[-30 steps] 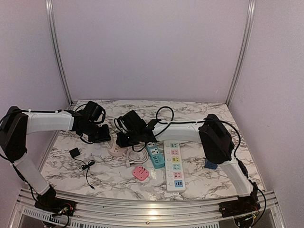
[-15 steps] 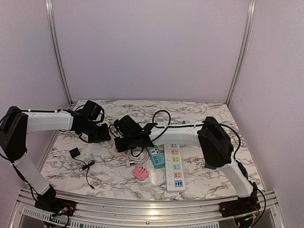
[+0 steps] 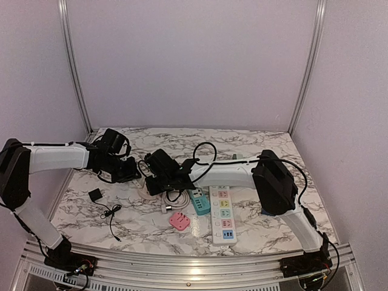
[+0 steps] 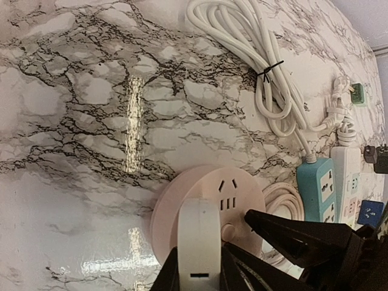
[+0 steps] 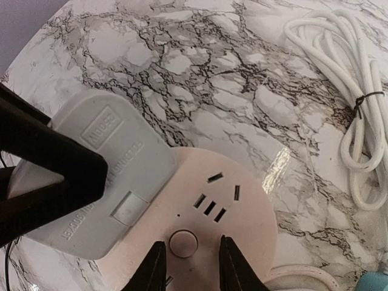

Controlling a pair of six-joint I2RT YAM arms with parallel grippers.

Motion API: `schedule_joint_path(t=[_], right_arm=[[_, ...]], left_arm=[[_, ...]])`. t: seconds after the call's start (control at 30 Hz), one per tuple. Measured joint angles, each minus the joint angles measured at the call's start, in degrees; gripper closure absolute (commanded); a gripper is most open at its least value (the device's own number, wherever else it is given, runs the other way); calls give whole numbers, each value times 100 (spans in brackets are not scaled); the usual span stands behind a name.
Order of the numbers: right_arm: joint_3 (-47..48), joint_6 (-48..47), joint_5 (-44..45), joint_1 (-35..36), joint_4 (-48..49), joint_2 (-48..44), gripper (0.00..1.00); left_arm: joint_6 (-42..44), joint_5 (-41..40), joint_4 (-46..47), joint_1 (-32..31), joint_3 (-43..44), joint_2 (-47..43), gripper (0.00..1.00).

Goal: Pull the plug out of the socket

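Observation:
A round pink socket (image 4: 245, 194) lies on the marble table with a white plug (image 4: 199, 242) standing in it. In the right wrist view the plug (image 5: 115, 163) covers the socket's (image 5: 230, 212) left part. My left gripper (image 4: 197, 276) is shut on the plug, one dark finger on each side; one of its fingers (image 5: 42, 160) shows in the right wrist view. My right gripper (image 5: 191, 264) is open, its tips resting on the socket's top either side of the round button. In the top view both grippers, the left (image 3: 130, 173) and the right (image 3: 159, 182), meet over the socket (image 3: 147, 191).
A teal power strip (image 3: 198, 200), a long white power strip (image 3: 222, 212), a pink adapter (image 3: 179, 220) and a coiled white cord (image 3: 173, 203) lie right of the socket. A black adapter with its cable (image 3: 95, 195) lies left. A bundled white cable (image 4: 260, 66) lies beyond.
My right gripper has turned a little over the socket, now covering most of it in the top view. My left arm has shifted slightly left, staying at the plug.

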Motion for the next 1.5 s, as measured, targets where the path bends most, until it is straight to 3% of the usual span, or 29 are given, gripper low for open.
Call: schedule_joint_path(t=[0.3,0.73,1.5], right_arm=[[2,-2,-11,-2,0,0,68],[15,4,136,-9,0,9,67],[179,-4,188,-13,-177,50,62]], left_arm=[[-262,260,839,57,-734,-409,100],[-686,761,1598,295,-1119,-463,100],[-348,610,1432,197,-1014,-474,100]])
